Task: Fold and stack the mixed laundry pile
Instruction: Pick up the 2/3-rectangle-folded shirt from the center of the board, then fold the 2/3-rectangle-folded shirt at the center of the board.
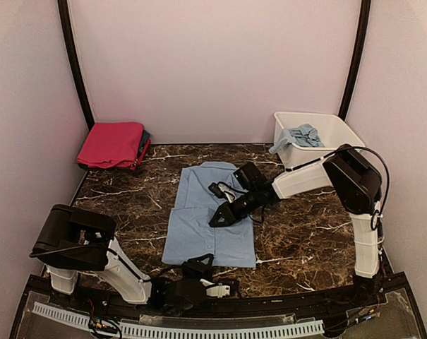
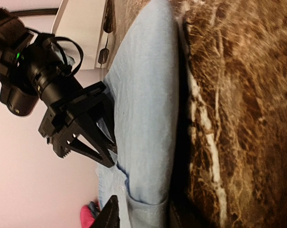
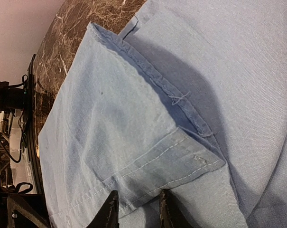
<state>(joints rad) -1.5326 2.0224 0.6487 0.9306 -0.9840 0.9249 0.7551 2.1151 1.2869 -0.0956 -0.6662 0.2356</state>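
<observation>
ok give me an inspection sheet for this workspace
surface: dark marbled table, white veins
job's things: pale blue shirt flat at centre; folded magenta stack far left; pale blue garment in white tub
clutter: nothing seen
grippers: right gripper at shirt's front placket, grip unclear; left gripper by near hem, state unclear
cables: black cable looped on right arm
surroundings: plain pale walls, black corner poles

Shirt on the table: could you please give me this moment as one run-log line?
pale blue shirt: flat on table | right claw: at front placket | left claw: near hem, state unclear
</observation>
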